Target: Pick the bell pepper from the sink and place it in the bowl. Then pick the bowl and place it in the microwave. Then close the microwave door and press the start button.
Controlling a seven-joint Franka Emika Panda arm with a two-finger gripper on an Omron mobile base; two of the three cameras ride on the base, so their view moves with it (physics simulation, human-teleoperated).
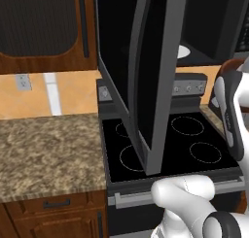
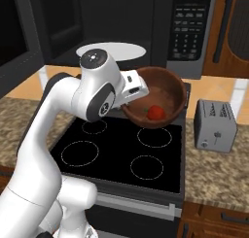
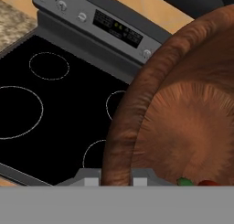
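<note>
The reddish-brown bowl (image 2: pixel 165 93) hangs tilted above the black cooktop, in front of the open microwave (image 2: pixel 121 18). My gripper (image 2: pixel 128 105) is shut on the bowl's left rim. In the hand view the rim (image 3: pixel 123 127) runs up between my gripper's (image 3: pixel 115 178) two finger tips. The red bell pepper (image 2: pixel 155 112) lies inside the bowl at its low side, and a sliver of the pepper (image 3: pixel 208 183) shows at the bottom of the hand view. The white turntable (image 2: pixel 112 50) sits behind the bowl. The microwave door (image 1: pixel 155 76) stands swung out over the stove. The sink is out of view.
A black cooktop (image 2: pixel 121 154) with four ring burners lies under the bowl. A grey toaster (image 2: pixel 214 125) stands on the granite counter (image 2: pixel 214 174) to the right. The stove's control strip (image 3: pixel 114 24) runs along the back. Granite counter (image 1: pixel 48 149) extends left of the stove.
</note>
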